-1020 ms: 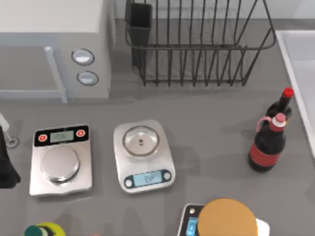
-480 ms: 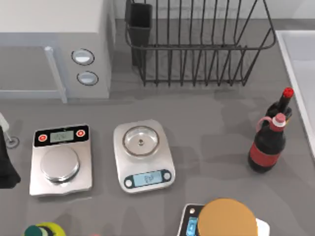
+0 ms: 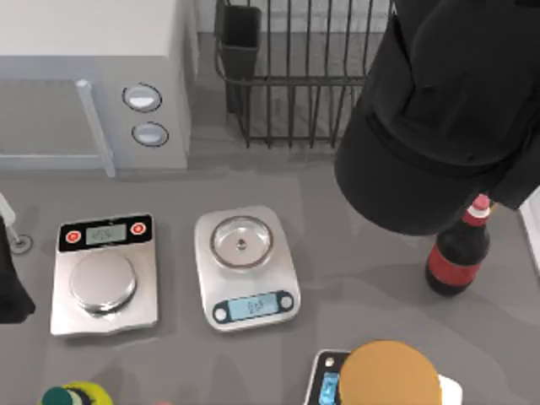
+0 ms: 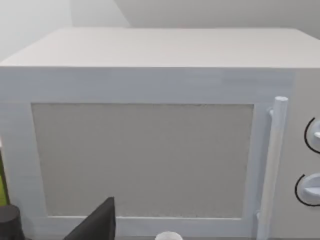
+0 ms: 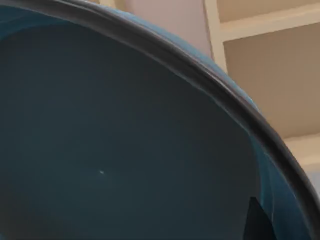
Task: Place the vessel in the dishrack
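Two arms on this job, and my right arm (image 3: 447, 110) is the big black mass over the right part of the dishrack (image 3: 291, 101), covering much of its wire bars as seen from above. Its claw is hidden under the arm's bulk, so I cannot tell how far the fingers are spread, but they grip a dark blue vessel. On the right wrist camera this vessel (image 5: 115, 145) with a darker rim sits right up against the lens, with pale shelving behind it. The rack stands at the far side of the bench (image 3: 337, 253), its dark utensil cup (image 3: 240, 38) at the corner nearest the white microwave (image 3: 93, 76).

My left arm (image 3: 10, 283) is parked at the left edge of the bench, its camera facing the microwave door (image 4: 142, 160); I can't read its claw either.

On the bench, two kitchen scales lie side by side: a square silver scale (image 3: 104, 272) and a rounded scale (image 3: 246, 266). A dark red bottle (image 3: 457, 253) stands near the right side, just below the right arm.
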Robot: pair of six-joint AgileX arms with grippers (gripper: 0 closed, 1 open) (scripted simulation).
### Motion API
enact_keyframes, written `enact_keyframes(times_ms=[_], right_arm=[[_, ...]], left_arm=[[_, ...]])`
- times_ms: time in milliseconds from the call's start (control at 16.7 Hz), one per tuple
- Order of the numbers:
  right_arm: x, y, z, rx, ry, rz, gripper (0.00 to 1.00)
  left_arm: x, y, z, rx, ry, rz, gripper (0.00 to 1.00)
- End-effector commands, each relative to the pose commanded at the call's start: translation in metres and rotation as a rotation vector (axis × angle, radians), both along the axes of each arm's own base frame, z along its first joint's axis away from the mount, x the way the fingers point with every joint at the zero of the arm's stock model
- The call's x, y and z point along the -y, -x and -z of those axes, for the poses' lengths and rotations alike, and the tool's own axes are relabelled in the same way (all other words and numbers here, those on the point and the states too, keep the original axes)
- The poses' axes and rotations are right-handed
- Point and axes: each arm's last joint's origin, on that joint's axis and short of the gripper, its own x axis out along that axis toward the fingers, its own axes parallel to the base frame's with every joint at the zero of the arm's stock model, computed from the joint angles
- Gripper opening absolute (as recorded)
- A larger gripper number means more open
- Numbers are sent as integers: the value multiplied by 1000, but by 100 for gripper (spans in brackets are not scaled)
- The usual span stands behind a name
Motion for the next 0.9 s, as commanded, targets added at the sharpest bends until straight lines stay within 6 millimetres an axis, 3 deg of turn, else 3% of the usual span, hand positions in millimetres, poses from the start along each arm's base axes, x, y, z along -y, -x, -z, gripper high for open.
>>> enact_keyframes(times_ms=[180, 600, 780, 900], right_arm=[[2, -16, 31, -59, 193, 57, 0], [-1, -21, 37, -62, 206, 56, 0], [-14, -56, 65, -60, 208, 52, 0], [-22, -93, 99, -62, 210, 51, 0]], left_arm=[[0, 0, 0, 0, 0, 0, 100], [0, 0, 0, 0, 0, 0, 100], [0, 0, 0, 0, 0, 0, 100], [0, 0, 0, 0, 0, 0, 100]])
